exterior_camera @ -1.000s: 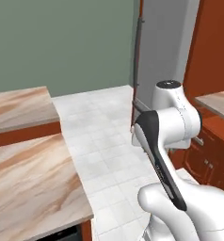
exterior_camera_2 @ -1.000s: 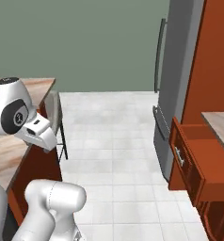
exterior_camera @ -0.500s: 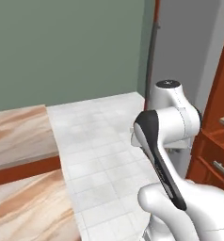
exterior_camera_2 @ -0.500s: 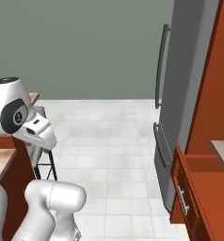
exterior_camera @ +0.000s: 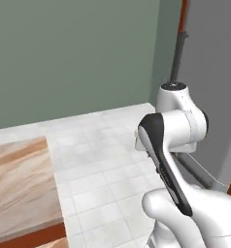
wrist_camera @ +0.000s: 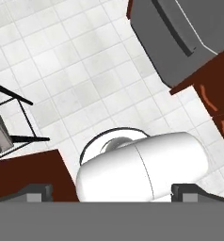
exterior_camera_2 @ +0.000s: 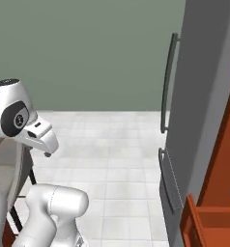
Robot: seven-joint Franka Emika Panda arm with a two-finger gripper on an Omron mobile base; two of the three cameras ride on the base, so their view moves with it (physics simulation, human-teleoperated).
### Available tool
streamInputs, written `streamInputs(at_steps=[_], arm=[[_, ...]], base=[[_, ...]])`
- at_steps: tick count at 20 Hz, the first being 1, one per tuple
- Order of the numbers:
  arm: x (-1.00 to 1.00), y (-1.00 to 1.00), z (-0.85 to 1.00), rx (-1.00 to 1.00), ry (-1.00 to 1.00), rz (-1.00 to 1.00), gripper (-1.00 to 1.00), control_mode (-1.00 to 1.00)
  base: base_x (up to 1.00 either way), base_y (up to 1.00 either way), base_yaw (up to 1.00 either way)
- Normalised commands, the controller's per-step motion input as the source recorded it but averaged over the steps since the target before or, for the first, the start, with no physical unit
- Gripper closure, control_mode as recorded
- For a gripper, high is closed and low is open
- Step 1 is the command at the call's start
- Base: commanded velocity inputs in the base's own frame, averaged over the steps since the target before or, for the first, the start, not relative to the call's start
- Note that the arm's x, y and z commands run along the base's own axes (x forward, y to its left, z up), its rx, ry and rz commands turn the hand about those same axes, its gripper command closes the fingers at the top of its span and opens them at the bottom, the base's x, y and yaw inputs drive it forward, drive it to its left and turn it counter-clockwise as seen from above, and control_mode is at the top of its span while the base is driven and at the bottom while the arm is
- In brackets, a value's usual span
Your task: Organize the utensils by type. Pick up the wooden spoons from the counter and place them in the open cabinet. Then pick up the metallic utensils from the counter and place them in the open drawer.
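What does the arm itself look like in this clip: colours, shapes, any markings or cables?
The arm is glossy white with rounded, bulbous links, a long black inlay along one link and a dark round disc at a joint. No cables or lettering show. The gripper has two small dark grey fingers with blocky, squared tips.

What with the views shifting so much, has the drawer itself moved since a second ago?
No. The drawer still sits open right beside the grey fridge; the whole view shifted because the base drove.
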Motion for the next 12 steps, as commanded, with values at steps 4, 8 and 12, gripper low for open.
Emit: streamInputs(at_steps=[4, 8, 12], arm=[[0.00, 0.00, 0.00, 0.00, 0.00, 0.00, -1.00, 1.00], [0.00, 0.00, 0.00, 0.00, 0.00, 0.00, -1.00, 1.00], [0.00, 0.00, 0.00, 0.00, 0.00, 0.00, -1.00, 1.00]], base=[[0.98, -0.09, 0.16], [0.94, -0.10, 0.48], [0.95, -0.08, 0.50]])
